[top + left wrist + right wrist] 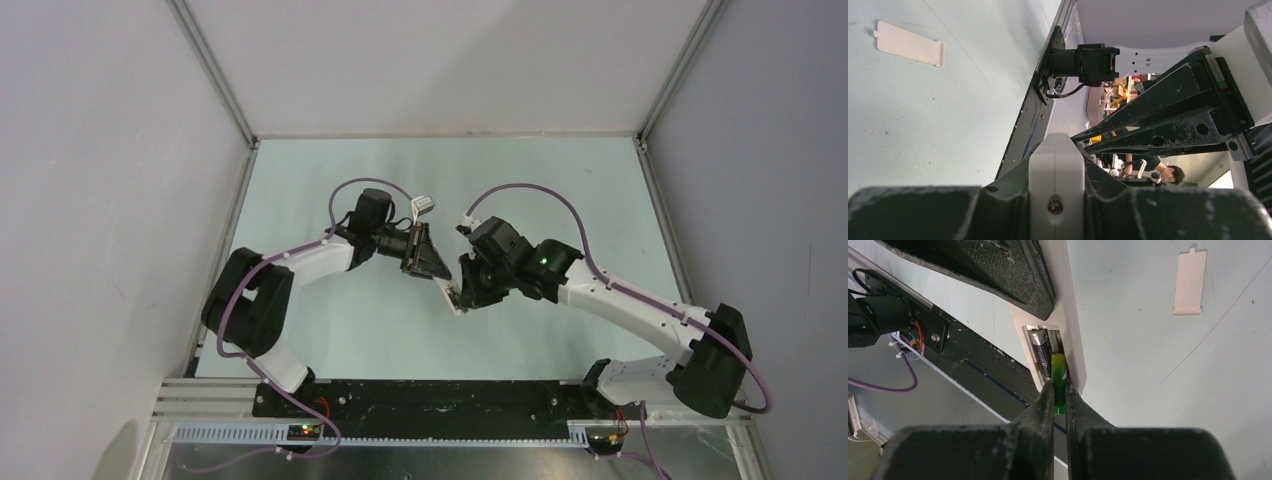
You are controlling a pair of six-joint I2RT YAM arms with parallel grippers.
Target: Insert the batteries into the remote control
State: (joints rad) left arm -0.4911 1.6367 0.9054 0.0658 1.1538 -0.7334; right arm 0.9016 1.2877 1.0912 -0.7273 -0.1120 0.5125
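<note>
Nearly done, by the look of it. The right gripper (1059,387) has its jaws clamped on the near end of the green battery (1059,371). The far end of that battery is poked into the open bay (1047,334) on the back of the remote control (1073,340). Its near end juts past the bay's edge, so I judge it started but not seated.

The black battery (1041,351) lies in the bay just beside the green one, touching or almost touching, and looks fully down in its slot. So one battery is loaded and one is halfway in.

The left gripper (432,264) holds the other end of the remote control. The right wrist view shows one of its fingers (1013,270) flat over the remote's back, so I read those jaws as clamped on it, with the remote held up off the tabletop (1158,390). The left wrist view makes this grip clearer.

The white battery cover (1189,282) lies flat on the tabletop, well apart from the remote control, with nothing touching it.

Left to do, as I judge it:
- Push the green battery down and in until it sits level with the black one.
- Let go of it.
- Maybe fit the cover back on, though the task sentence doesn't ask for that.

I can't tell polarity from these views.
</note>
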